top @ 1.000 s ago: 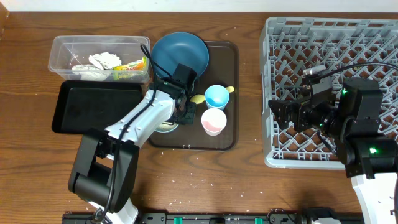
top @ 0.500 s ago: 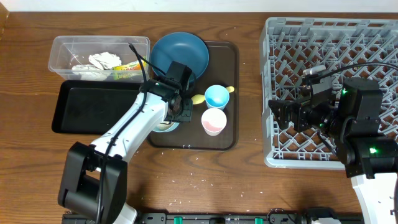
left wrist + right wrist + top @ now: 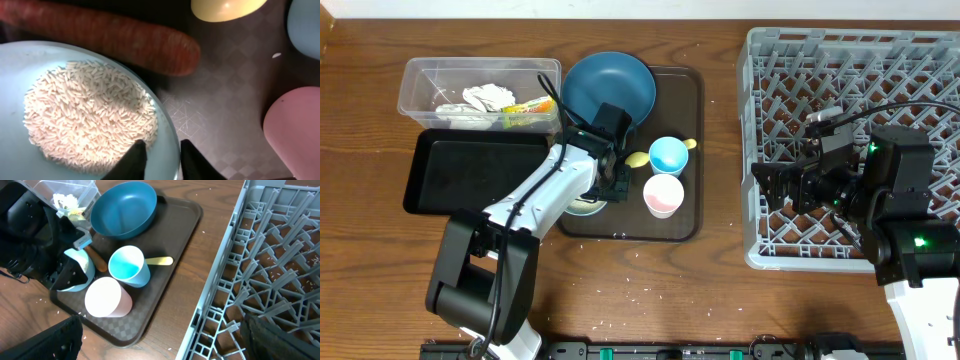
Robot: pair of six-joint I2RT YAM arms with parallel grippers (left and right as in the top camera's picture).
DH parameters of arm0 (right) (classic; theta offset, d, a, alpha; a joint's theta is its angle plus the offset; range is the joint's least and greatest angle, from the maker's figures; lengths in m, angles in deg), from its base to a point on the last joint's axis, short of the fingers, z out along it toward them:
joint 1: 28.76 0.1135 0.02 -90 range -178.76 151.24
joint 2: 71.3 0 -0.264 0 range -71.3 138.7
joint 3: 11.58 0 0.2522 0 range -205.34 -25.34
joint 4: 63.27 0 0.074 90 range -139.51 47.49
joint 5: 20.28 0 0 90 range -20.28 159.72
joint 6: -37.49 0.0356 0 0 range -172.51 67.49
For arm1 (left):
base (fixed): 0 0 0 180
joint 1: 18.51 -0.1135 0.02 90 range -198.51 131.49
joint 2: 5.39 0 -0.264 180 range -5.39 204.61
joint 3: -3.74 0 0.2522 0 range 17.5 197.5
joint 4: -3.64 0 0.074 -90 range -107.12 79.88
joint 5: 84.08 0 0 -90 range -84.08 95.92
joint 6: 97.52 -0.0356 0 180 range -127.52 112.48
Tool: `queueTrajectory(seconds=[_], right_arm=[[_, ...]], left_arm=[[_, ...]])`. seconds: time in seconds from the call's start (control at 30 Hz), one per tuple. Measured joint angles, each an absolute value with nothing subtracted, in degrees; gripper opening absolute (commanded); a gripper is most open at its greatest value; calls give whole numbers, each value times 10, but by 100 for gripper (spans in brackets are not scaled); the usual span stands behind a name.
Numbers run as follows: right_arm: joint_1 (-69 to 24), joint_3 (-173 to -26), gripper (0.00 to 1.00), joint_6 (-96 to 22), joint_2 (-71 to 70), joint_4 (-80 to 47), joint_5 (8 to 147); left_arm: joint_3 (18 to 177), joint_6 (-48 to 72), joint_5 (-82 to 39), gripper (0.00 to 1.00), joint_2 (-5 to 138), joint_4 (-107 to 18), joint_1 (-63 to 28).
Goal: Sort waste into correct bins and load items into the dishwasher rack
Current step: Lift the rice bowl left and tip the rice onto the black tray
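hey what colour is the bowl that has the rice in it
Light blue. The bowl shows best in the left wrist view, with white rice piled inside.

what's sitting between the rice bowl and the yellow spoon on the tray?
The orange carrot, lying on the brown tray beside the light blue bowl, with the spoon just past it. Left wrist view shows it best.

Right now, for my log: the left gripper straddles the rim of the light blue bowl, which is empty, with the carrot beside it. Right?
No: the light blue bowl is not empty; it holds white rice, as the left wrist view shows. The left gripper does straddle its rim, carrot beside it.
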State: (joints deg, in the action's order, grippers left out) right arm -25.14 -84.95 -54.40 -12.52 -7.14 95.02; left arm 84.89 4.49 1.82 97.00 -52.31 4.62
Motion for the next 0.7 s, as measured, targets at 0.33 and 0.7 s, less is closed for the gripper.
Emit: queueTrajectory(seconds=[0.33,0.7], right_arm=[[-251,-850,99,-544,-125,-71,950],[-251,-850,99,-544,-125,-71,950]], left_arm=[[834,45,25,27,970,-516,46],[830,44,30,6,970,-503,50]])
